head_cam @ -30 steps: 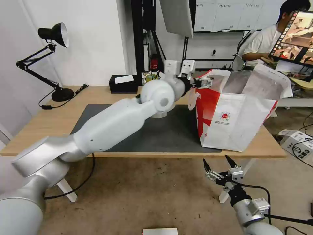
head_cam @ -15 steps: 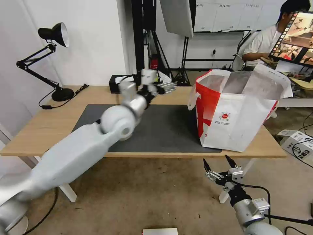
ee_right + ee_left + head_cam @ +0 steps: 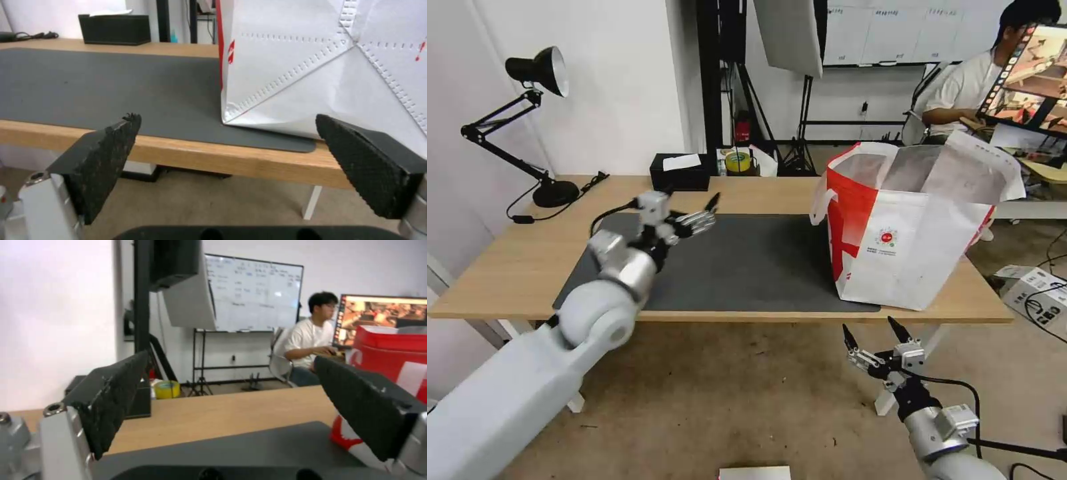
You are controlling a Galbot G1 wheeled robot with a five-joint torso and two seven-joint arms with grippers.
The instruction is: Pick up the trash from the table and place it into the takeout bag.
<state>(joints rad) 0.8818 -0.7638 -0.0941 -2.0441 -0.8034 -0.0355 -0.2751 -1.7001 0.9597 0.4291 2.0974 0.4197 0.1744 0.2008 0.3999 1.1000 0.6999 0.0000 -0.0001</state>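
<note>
The takeout bag [image 3: 907,233] stands open on the right end of the table [image 3: 507,260], partly on the dark grey mat [image 3: 760,267]. No trash shows on the table; whatever lies inside the bag is hidden. My left gripper [image 3: 707,212] hovers open and empty over the mat's left part, well left of the bag. In the left wrist view the bag's red side [image 3: 391,350] shows at the right edge. Below the table's front edge my right gripper [image 3: 868,327] hangs open and empty. The right gripper [image 3: 227,117] faces the bag's white bottom corner [image 3: 320,60].
A black tissue box [image 3: 679,172] sits at the table's back edge, with a yellow tape roll [image 3: 738,161] beside it. A black desk lamp [image 3: 537,120] stands at the back left corner. A cardboard box [image 3: 1034,287] lies on the floor at right.
My left arm has swung back from the bag's rim, leftward and toward me across the mat, with its gripper open. The right arm and the bag have not moved.
</note>
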